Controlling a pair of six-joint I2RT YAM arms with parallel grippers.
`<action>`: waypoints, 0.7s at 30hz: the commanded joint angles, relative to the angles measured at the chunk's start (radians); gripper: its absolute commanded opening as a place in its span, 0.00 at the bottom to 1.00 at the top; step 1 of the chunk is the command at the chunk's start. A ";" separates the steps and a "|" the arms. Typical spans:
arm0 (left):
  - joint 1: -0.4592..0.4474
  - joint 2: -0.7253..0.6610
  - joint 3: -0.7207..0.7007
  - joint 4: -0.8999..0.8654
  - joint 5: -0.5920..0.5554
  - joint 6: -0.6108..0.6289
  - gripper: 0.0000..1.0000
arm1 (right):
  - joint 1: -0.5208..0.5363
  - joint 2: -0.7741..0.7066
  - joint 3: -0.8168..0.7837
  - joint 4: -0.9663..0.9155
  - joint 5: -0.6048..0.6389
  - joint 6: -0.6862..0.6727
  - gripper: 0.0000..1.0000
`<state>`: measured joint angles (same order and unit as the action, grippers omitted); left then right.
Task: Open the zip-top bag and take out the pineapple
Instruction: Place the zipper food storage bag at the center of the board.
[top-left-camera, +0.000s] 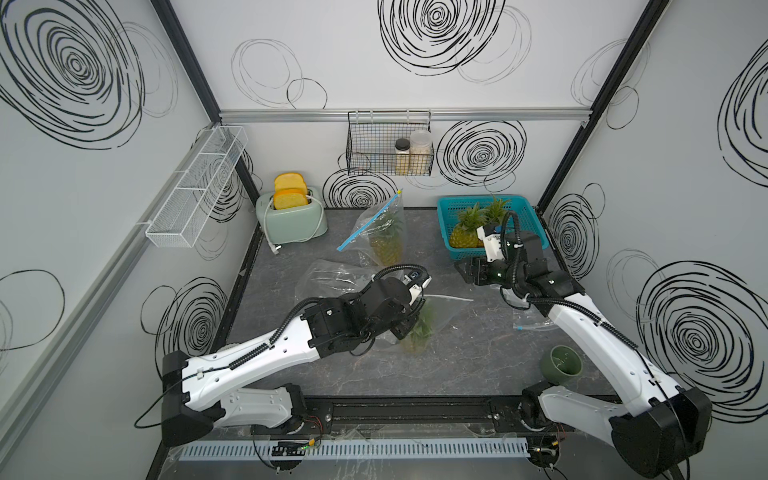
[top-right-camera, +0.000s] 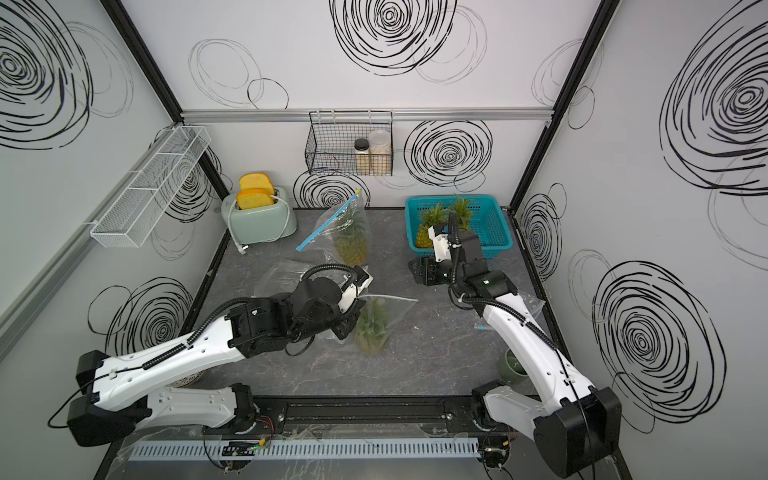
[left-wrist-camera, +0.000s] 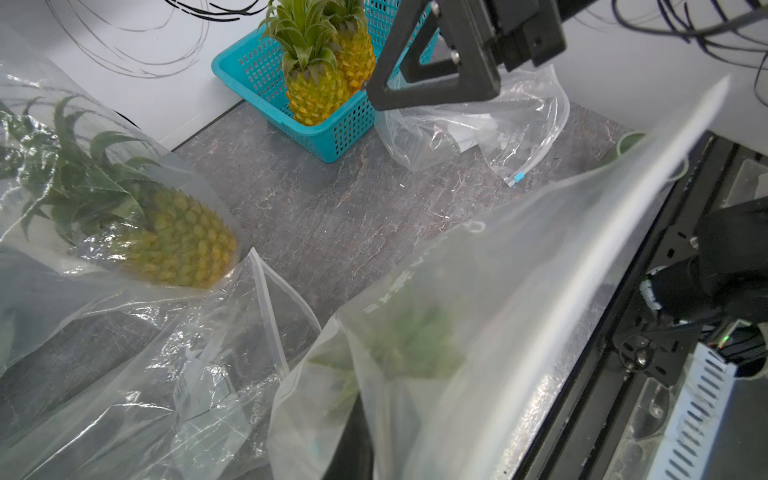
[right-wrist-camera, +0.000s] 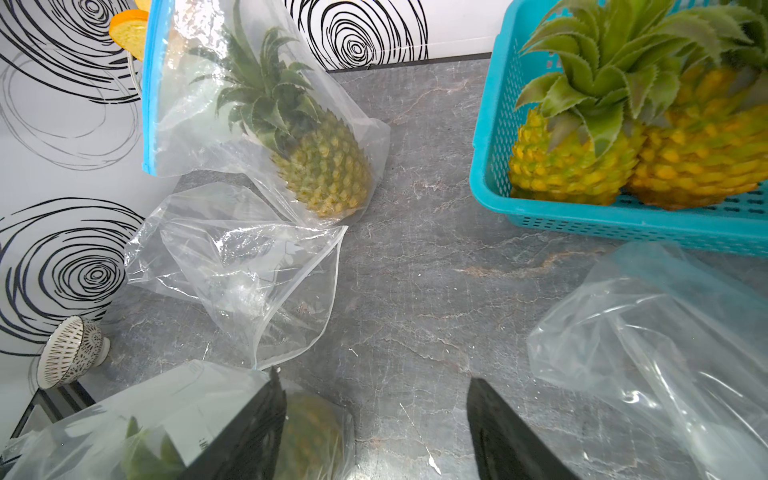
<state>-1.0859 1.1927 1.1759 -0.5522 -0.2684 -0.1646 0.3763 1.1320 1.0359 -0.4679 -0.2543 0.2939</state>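
A white mesh shelf (top-left-camera: 195, 189) hangs on the left wall. At the back left of the desk (top-left-camera: 353, 382), a mint toaster (top-left-camera: 291, 224) holds two toast slices (top-left-camera: 289, 195) in its slots. On the back wall, a black wire basket (top-left-camera: 365, 153) carries two jars (top-left-camera: 402, 160) at its right end. Below it, a rear bag (top-left-camera: 365, 224) with a blue zip strip stands upright, with a bagged pineapple (top-left-camera: 386, 247) inside, crown up. Just in front of it lies a crumpled empty bag (top-left-camera: 328, 278).

At desk centre the zip-top bag (top-left-camera: 446, 311) stands with the pineapple (top-left-camera: 415, 340) inside. The left gripper (top-left-camera: 405, 330) is at the bag's left side; I cannot tell whether its jaws are apart or pinching plastic. The right gripper (right-wrist-camera: 374, 376) hovers over bare desk, its jaws apart with nothing between them. At the back right, a teal basket (top-left-camera: 525, 216) holds two bare pineapples (top-left-camera: 463, 237). A loose bag (top-left-camera: 532, 322) lies under the right arm, and a green cup (top-left-camera: 561, 365) sits near the front right.

The shelf and the wire basket appear only in the top views. The right wrist view shows a patterned bowl (right-wrist-camera: 70, 353) standing upright by the left wall. The left wrist view shows the loose bag's blue slider (left-wrist-camera: 517, 178), and the zip-top bag as a frosted blur close to the lens.
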 joint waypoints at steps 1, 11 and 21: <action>-0.003 0.000 -0.009 0.076 -0.021 -0.016 0.37 | -0.002 -0.020 0.040 -0.044 -0.029 -0.035 0.72; 0.007 -0.005 0.106 -0.007 -0.081 0.055 0.65 | 0.014 -0.003 0.148 -0.122 -0.065 -0.095 0.72; 0.020 -0.021 0.220 -0.116 -0.198 0.119 0.68 | 0.197 0.043 0.318 -0.212 0.006 -0.191 0.72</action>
<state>-1.0767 1.1931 1.3357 -0.6437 -0.3935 -0.0765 0.5175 1.1637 1.2804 -0.6243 -0.2802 0.1665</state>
